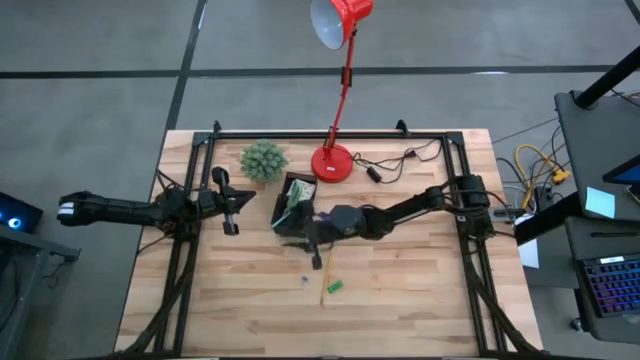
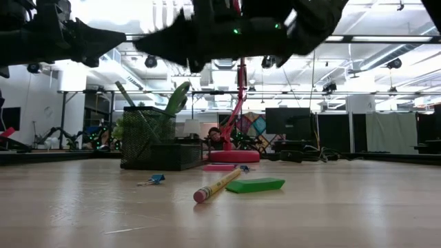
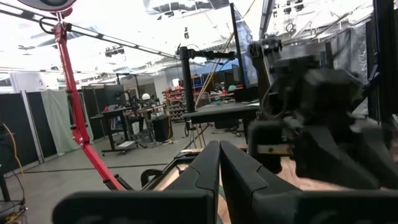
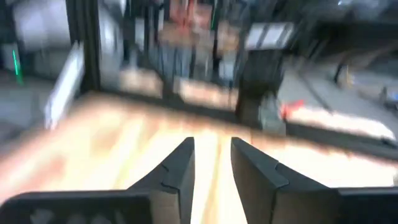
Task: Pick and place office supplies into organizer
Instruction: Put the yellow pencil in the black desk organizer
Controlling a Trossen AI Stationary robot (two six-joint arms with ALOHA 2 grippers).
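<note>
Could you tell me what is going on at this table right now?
The robot is sorting office supplies into the black organizer, which already holds green-handled scissors. The right gripper hangs just in front of the organizer, fingers apart and holding nothing. A yellow pencil, a green eraser and a small binder clip lie on the table. The left gripper waits shut at the left.

At the centre of the high view, the organizer (image 1: pixel 293 205) stands on the surface (image 1: pixel 400 300), with the plant (image 1: pixel 263 160) to its upper left and the lamp base (image 1: pixel 332 162) to its upper right. Below the organizer lie a pencil (image 1: pixel 327 283) and, just beside it, an eraser (image 1: pixel 335 287). Scissors (image 2: pixel 176 98) stand inside the organizer.
</note>
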